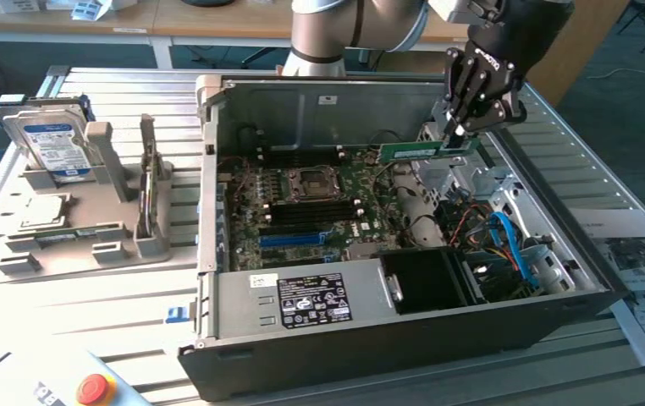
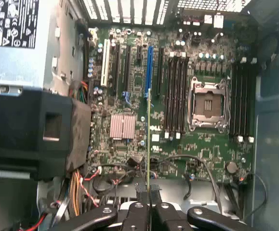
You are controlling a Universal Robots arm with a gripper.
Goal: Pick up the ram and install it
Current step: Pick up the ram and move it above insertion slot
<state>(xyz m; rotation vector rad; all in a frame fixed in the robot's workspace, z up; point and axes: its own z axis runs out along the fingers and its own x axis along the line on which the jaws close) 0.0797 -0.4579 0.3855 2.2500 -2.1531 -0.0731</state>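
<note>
the gripper (image 1: pixel 456 134) is nearly closed, pinching the ram (image 1: pixel 416 152) by one end. the green stick juts sideways from the fingers, held over the open computer case (image 1: pixel 413 338). below the gripper lies the motherboard (image 2: pixel 129 159), with its long blue slot (image 2: pixel 150 62) and cpu socket (image 2: pixel 209 103).

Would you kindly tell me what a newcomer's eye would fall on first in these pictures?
The open case sits in the middle of the exterior view, its green motherboard bared. Over it, toward the exterior view's right, the black pincer is shut on the ram, a thin green stick held above the board. At the exterior view's left, a hard drive stands upright in a grey rack.
</note>
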